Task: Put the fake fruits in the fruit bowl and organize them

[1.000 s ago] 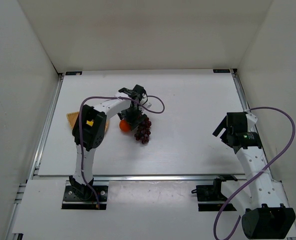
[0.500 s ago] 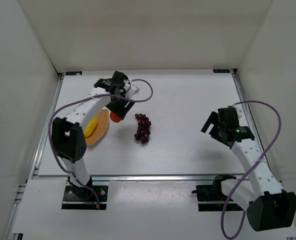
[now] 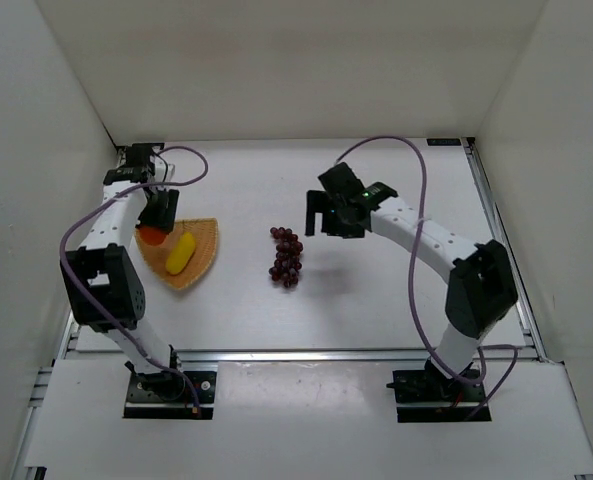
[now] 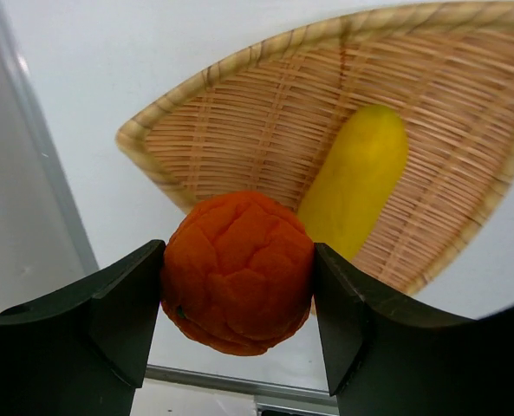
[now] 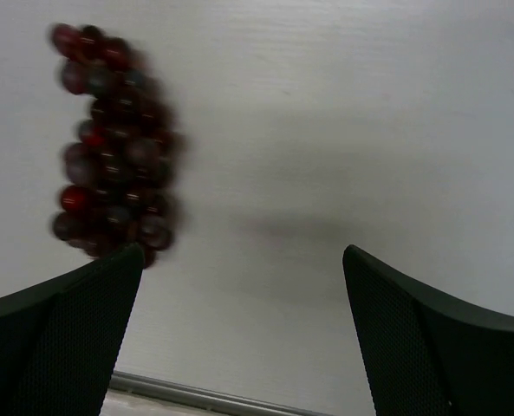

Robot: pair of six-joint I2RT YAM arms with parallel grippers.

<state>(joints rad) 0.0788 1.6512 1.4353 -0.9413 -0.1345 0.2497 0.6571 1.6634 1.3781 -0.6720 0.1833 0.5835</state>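
Observation:
The tan wicker fruit bowl [image 3: 202, 258] lies at the left of the table and holds the yellow banana [image 3: 181, 252]. My left gripper [image 3: 156, 222] is shut on the orange [image 3: 153, 236] and holds it over the bowl's far left corner. In the left wrist view the orange [image 4: 237, 270] sits between my fingers above the bowl [image 4: 265, 139] and next to the banana [image 4: 354, 191]. The dark purple-red grapes [image 3: 286, 256] lie on the table at the centre. My right gripper [image 3: 328, 222] is open and empty, just right of the grapes [image 5: 111, 139].
White walls enclose the table on three sides. A metal rail [image 3: 306, 352] runs along the near edge, another along the left edge [image 3: 94, 250]. Purple cables [image 3: 416, 200] loop from both arms.
My left gripper carried the orange left, from beside the grapes to over the bowl's far left corner. My right arm swung from the right side to just right of the grapes.

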